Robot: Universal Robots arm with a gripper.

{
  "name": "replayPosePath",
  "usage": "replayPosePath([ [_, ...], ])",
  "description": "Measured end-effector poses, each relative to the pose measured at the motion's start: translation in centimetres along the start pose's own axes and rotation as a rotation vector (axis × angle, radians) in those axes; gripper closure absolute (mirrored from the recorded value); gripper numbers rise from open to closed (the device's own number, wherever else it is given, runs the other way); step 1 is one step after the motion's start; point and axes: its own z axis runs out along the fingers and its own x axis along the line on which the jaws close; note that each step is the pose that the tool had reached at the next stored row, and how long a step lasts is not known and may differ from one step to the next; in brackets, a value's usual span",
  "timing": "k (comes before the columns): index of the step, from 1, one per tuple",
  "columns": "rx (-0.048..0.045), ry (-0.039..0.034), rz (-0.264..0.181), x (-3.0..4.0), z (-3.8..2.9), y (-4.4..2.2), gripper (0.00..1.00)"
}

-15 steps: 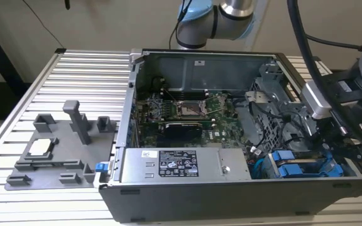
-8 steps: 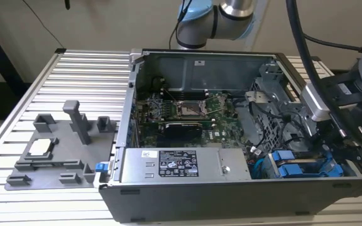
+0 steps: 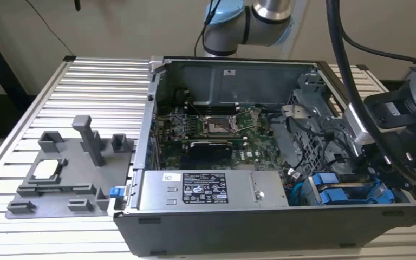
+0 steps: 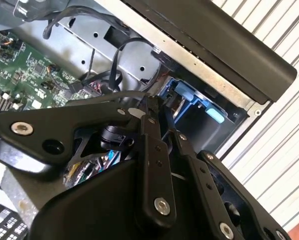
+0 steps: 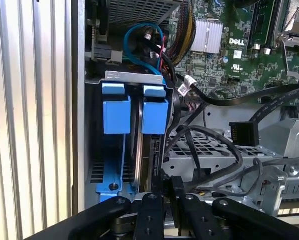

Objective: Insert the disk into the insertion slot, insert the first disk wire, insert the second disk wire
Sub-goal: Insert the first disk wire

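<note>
Blue-framed disk (image 5: 154, 117) sits in the insertion slot (image 5: 132, 76), lower right of the exterior view, beside an empty blue caddy | gripper (image 5: 170, 195) nearly closed at the disk's rear edge, placed for wiring, I judge | I cannot tell whether it holds a plug
</note>
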Motion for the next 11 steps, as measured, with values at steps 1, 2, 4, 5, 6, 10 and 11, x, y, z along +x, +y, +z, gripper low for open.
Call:
replayPosePath([
  [1, 0.0002, -0.0001, 0.001, 0.04, 0.02, 0.0, 0.81],
  [2, 0.0004, -0.0003, 0.001, 0.12, 0.03, 0.01, 0.81],
  [4, 0.0008, -0.0012, 0.003, 0.29, 0.0, 0.02, 0.81],
  [5, 0.0011, -0.0017, 0.004, 0.37, -0.02, 0.02, 0.81],
  [6, 0.0015, -0.0015, 0.005, 0.45, -0.04, 0.03, 0.81],
  [10, 0.0038, -0.0001, 0.012, 0.5, -0.01, 0.03, 0.81],
  [11, 0.0047, 0.0003, 0.015, 0.51, -0.01, 0.03, 0.81],
])
